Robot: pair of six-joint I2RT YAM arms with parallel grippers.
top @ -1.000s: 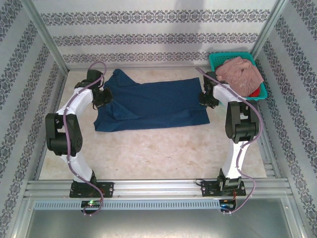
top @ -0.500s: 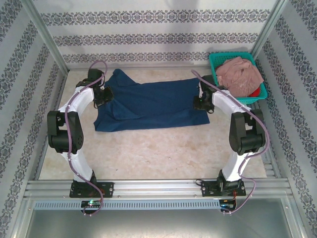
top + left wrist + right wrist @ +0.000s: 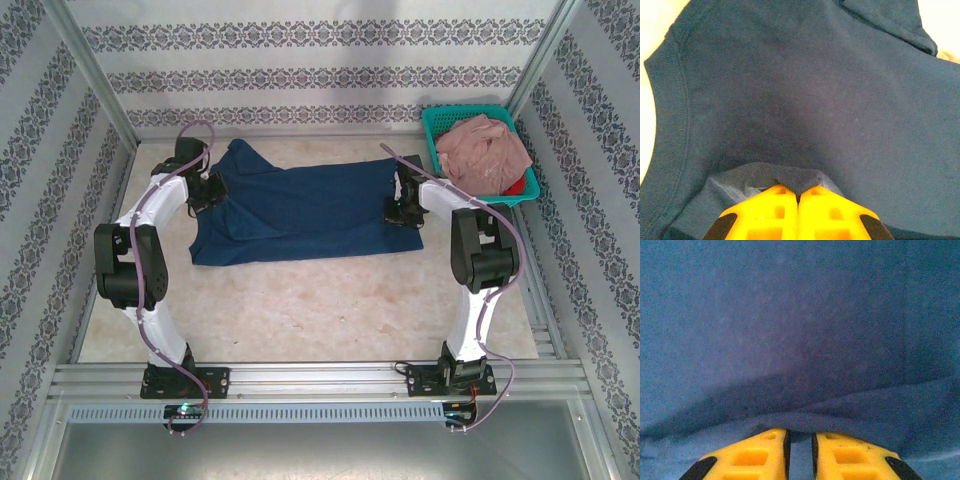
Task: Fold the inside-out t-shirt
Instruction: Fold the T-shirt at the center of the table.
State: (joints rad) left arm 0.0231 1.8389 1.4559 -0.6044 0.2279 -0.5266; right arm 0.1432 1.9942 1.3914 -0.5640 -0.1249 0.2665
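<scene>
T-shirt: we see the inside-out t-shirt (image 3: 305,210) spread flat across the table's (image 3: 300,310) far half, its long axis running from left edge to right edge.
Left end: left gripper (image 3: 799,192), jaws together, pinching a fold of cloth.
Right end: right gripper (image 3: 800,437), jaws nearly together at a cloth ridge; we cannot tell whether it grips.
Reach: we judge each arm nearest its own end.

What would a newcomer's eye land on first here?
A dark navy t-shirt lies spread across the table, the left gripper pinching a fold at one end, the right gripper at the other. In the far right corner, a teal basket holds a crumpled pink garment.
</scene>
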